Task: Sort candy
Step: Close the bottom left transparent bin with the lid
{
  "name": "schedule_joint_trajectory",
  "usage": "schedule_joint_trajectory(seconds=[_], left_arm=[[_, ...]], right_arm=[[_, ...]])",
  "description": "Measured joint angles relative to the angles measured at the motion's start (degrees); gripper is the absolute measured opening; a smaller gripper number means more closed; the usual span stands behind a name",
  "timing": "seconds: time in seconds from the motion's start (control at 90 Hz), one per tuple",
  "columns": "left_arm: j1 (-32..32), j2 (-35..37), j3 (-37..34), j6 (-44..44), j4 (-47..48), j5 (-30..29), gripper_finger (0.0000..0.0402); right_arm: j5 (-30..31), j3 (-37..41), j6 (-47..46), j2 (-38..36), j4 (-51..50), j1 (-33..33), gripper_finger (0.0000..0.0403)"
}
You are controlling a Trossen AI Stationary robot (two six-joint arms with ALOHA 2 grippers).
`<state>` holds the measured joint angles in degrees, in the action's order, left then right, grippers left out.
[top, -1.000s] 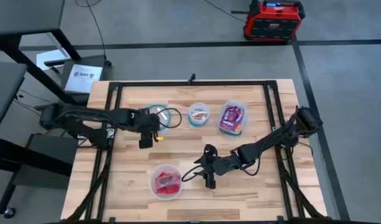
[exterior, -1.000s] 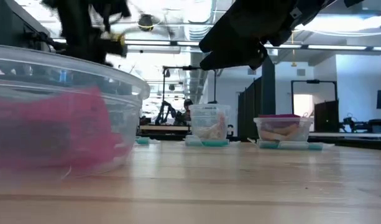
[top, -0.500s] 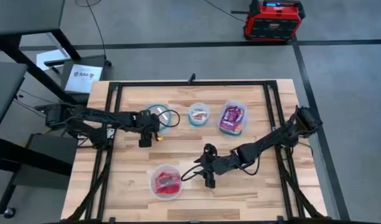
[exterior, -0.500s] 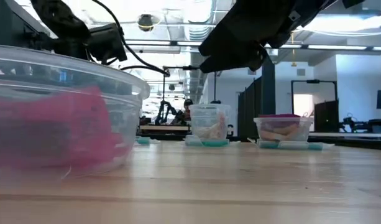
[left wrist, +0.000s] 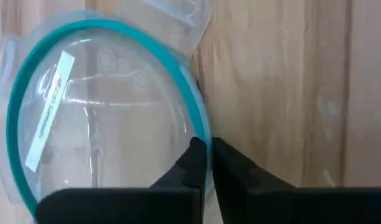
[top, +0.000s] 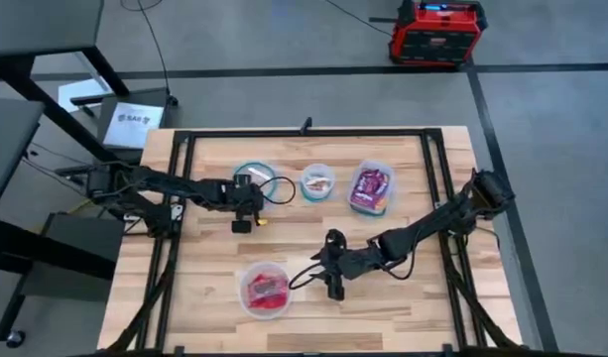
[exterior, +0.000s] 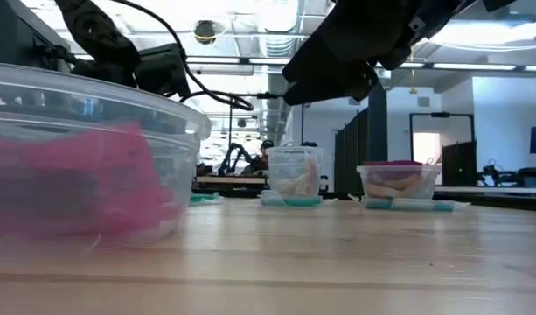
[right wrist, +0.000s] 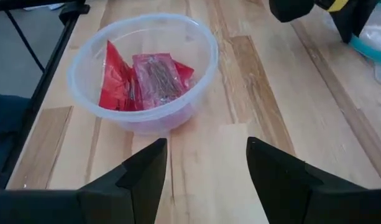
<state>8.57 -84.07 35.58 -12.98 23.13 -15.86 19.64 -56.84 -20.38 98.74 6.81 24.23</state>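
Gripping blue-rimmed round container (left wrist: 103, 118), left pincer (left wrist: 207, 149) closed on its rim; stick label illegible. Right pincer (right wrist: 206, 163) spread.

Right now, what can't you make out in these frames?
- Left claw: fingers pinch the round container's teal rim, left wrist view.
- Candy in the small tub and the rectangular tub: too small to count, high view.
- Red packets in the clear bowl: overlapping, number unclear, right wrist view.
- Right claw: open, holding nothing.
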Motion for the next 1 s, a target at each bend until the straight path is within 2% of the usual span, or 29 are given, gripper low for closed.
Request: schedule_joint_trajectory(seconds=[0.156,0.322,0.433,0.511,0.644,0.7,0.767,0.878,1.0], left_arm=[[-3.6,4.2,4.7,3.7,9.2,2.1,0.0000],[-8.2,9.6,13.6,8.4,16.8,2.7,0.0000],[-11.0,12.1,19.7,10.8,22.1,5.3,0.0000],[-12.6,13.5,24.1,12.4,25.6,8.1,0.0000],[-15.3,14.3,30.2,15.4,31.6,15.8,0.0000],[-16.2,14.5,32.2,16.1,33.3,18.7,0.0000],[-17.4,14.5,34.1,16.9,34.9,21.8,0.0000],[-19.8,14.4,35.4,17.7,33.8,25.9,0.0000],[-21.8,14.4,35.7,17.9,29.9,28.4,0.0000]], right_arm=[[0.0,0.0,0.0,0.0,0.1,0.0,0.0205],[0.0,-0.8,1.7,0.0,0.8,0.0,0.0205],[0.0,-2.6,5.8,0.0,2.0,0.0,0.0205],[0.0,-3.4,13.5,0.0,1.9,-0.3,0.0205],[0.2,-5.5,36.8,0.0,1.7,-1.3,0.0205],[2.8,-6.5,45.0,0.0,1.9,-1.6,0.0205],[8.6,-7.7,52.3,0.0,1.9,-2.0,0.0205],[12.9,-9.1,58.7,0.0,2.4,-3.5,0.0205],[8.8,-9.8,59.2,0.0,5.7,-5.7,0.0205]])
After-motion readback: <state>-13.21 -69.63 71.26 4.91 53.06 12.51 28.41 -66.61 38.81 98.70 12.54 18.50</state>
